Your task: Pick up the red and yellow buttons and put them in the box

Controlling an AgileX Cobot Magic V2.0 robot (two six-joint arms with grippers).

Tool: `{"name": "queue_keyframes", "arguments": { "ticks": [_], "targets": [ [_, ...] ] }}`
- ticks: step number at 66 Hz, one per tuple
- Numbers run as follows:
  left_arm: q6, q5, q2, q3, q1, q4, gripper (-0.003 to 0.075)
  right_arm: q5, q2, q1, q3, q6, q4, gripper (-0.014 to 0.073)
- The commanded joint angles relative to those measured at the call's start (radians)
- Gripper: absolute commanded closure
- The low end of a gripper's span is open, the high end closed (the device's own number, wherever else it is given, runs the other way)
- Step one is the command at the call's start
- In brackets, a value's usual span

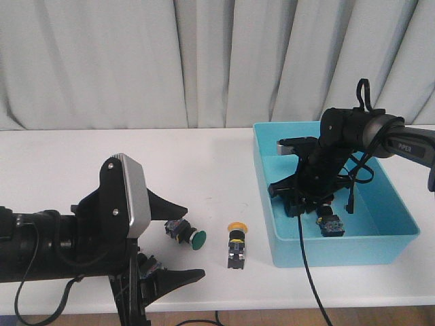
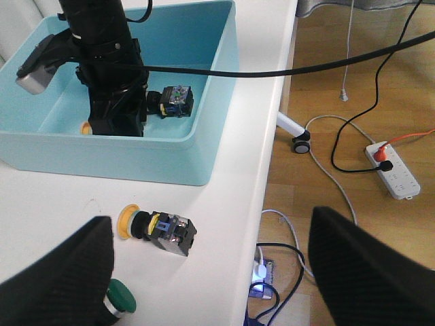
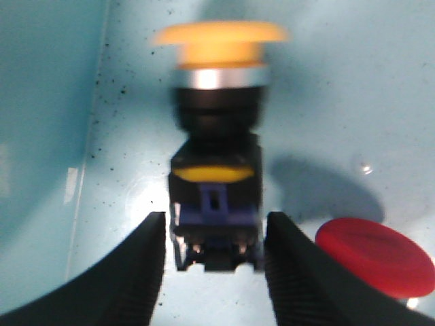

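two yellow buttons (image 1: 236,228) (image 3: 217,41), one red button (image 3: 375,256), one green button (image 1: 198,239), one partly hidden button, one box (image 1: 340,248)

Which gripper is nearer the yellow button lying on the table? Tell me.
Right. The left gripper hovers open high above the table; the right gripper is inside the box.

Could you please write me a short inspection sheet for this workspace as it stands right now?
Surface: white table, bare apart from three buttons, one partly hidden by the left gripper.
Job's things: turquoise box at the right; inside, a yellow-capped button and a red cap; another yellow button lies on the table.
Clutter: green-capped button on the table.
Grippers: right gripper down in the box, fingers either side of the yellow-capped button's body, contact unclear; left gripper open above the table.
Cables: black cable over the box's front wall; cords and a power strip on the floor.
Surroundings: grey curtain behind.
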Motion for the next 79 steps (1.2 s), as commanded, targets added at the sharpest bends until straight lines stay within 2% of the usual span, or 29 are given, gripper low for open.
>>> {"name": "queue_keyframes", "arguments": {
  "ticks": [1, 15, 27, 49, 65, 79],
  "targets": [
    [-0.012, -0.002, -0.017, -0.024, -0.006, -0.044, 0.015, -0.002, -0.063, -0.002, -0.029, -0.008, 0.0, 0.02],
    [-0.012, -0.002, -0.017, -0.024, -0.006, -0.044, 0.015, 0.046, -0.103, -0.002, -0.029, -0.016, -0.004, 0.019],
    [-0.012, -0.002, -0.017, -0.024, -0.006, -0.044, 0.015, 0.112, -0.253, -0.002, 0.008, -0.027, 0.014, 0.019],
    [-0.012, -0.001, -0.017, -0.024, -0.006, -0.044, 0.015, -0.095, -0.786, -0.002, 0.456, -0.099, 0.075, 0.019],
    [-0.012, 0.004, -0.017, -0.024, -0.006, -0.044, 0.015, -0.106, -1.104, -0.002, 0.672, -0.094, 0.074, 0.019],
    [-0.012, 0.013, -0.017, -0.024, -0.006, -0.044, 0.015, -0.074, -1.271, -0.002, 0.798, -0.093, 0.074, 0.019]
  ]
}}
